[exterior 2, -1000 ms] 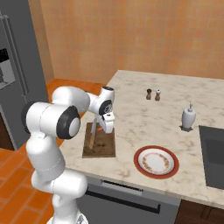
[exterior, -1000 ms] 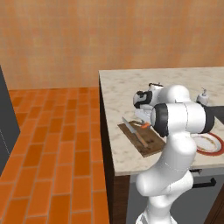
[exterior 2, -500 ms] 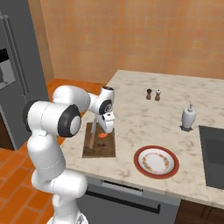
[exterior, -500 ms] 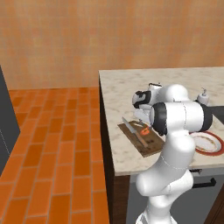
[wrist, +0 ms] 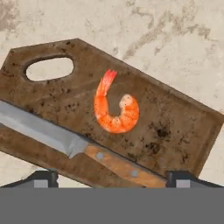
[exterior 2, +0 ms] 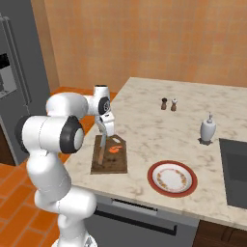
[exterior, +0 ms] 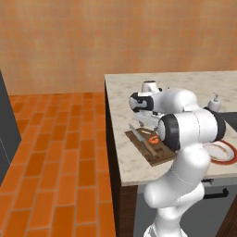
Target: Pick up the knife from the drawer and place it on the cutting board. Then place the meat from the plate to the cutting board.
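Two fingers (wrist: pixel 42 178) spread empty above cutting board (wrist: pixel 175 127); meat (wrist: pixel 117 110) lies there.

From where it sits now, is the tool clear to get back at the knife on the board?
Probably yes. The tool is open above the cutting board, and the knife lies uncovered, apart from the meat.

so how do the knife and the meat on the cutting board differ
The knife is long and straight, running along one long edge of the cutting board; the meat is short and curled like a shrimp, near the board's middle. The knife is pale silver with a brown riveted handle; the meat is bright orange with paler patches. The knife spans much of the board; the meat covers a small spot. Both lie flat on the board, apart from each other.
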Controlling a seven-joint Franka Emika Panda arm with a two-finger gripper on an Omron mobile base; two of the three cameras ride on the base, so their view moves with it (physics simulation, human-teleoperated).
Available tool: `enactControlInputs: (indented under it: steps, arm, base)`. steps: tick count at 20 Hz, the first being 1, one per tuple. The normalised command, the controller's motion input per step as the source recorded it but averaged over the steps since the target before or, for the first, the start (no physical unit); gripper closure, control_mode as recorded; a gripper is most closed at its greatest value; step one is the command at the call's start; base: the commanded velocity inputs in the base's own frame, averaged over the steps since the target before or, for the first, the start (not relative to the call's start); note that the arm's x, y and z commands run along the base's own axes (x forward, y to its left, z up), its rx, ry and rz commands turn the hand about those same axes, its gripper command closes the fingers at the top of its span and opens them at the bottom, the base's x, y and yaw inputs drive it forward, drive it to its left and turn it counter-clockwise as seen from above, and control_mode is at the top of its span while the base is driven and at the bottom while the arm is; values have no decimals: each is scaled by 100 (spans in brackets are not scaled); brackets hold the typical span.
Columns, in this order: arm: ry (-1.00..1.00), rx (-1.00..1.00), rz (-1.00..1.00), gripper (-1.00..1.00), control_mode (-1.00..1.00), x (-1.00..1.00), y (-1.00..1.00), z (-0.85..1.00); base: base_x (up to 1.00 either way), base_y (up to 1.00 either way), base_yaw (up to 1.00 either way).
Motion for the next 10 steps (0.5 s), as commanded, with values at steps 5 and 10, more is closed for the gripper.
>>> enactControlInputs:
  steps: [5, 10]
  arm:
    - [-17, -28, 27, -100, -100, -84, 89, 58]
    - [-32, -14, 17, -100, -100, -100, 58, 43]
  base:
    - [0, 0, 0]
    - [0, 0, 0]
